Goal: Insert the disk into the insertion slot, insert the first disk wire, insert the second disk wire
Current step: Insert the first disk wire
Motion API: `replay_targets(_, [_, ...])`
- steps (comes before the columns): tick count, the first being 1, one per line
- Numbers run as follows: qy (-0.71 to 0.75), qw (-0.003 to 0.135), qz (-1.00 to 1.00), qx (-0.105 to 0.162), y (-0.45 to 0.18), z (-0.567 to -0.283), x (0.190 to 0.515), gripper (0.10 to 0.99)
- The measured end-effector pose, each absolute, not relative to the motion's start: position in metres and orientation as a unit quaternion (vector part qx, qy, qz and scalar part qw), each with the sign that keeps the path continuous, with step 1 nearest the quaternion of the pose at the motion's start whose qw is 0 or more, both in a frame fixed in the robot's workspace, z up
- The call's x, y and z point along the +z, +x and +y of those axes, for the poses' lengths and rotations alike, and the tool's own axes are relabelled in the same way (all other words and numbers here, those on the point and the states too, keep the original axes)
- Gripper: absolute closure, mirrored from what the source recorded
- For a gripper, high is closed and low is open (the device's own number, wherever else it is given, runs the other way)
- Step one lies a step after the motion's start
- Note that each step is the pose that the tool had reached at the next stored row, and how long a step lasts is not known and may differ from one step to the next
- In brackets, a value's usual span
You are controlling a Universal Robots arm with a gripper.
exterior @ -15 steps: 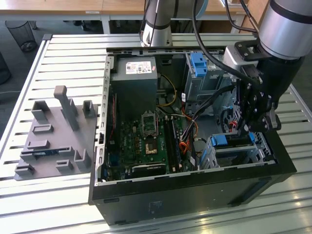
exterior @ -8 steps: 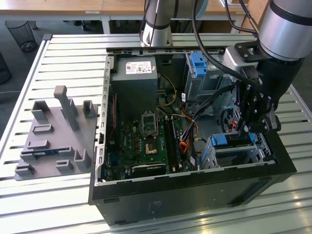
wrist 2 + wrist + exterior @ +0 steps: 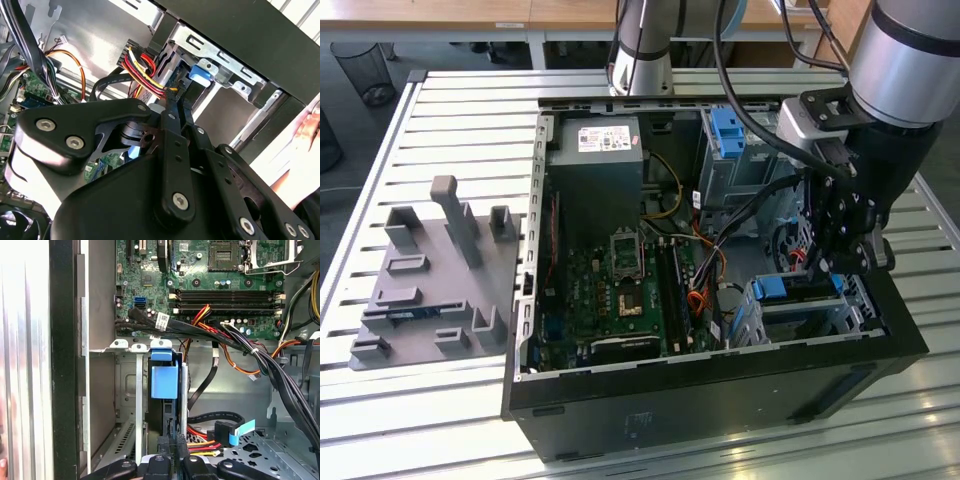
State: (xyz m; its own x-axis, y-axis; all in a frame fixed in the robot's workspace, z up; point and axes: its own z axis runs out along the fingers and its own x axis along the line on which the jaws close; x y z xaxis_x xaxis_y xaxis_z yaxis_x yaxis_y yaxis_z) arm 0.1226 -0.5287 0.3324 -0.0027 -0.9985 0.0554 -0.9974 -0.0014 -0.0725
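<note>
We're over the open black computer case (image 3: 720,400) on the slatted metal bench (image 3: 460,110). In the exterior view the arm's black gripper (image 3: 845,255) hangs at about 3 o'clock of the case. It is right above the insertion slot (image 3: 820,322), that low grey perforated sheet-metal cage down at 4 o'clock.

The disk (image 3: 798,288), a drive in its bright blue plastic carrier, already sits inside that cage, with its blue edge showing along the cage's upper side. In the first wrist view the blue carrier (image 3: 164,376) stands edge-on between the cage's metal rails, and the gripper (image 3: 170,460) is just beside its near end.

A bundle of red and yellow wires (image 3: 201,444) runs in right by the gripper. A flat black cable with a light blue tab (image 3: 234,432) lies near on the case floor. The jaws, released or clenched? I cannot tell.

At 1 o'clock in the exterior view stands the taller grey cage with a blue bracket (image 3: 725,135). At 9 o'clock, right beside the case on the bench, is a grey moulded fixture plate (image 3: 430,290). In the second wrist view a person's hand (image 3: 307,130) shows beyond the case wall.
</note>
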Motion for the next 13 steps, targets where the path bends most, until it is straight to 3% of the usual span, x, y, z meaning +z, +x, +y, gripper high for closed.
replay_targets(13, [-0.706,0.006,0.707,-0.045,0.1226,-0.5287,0.3298,0.922])
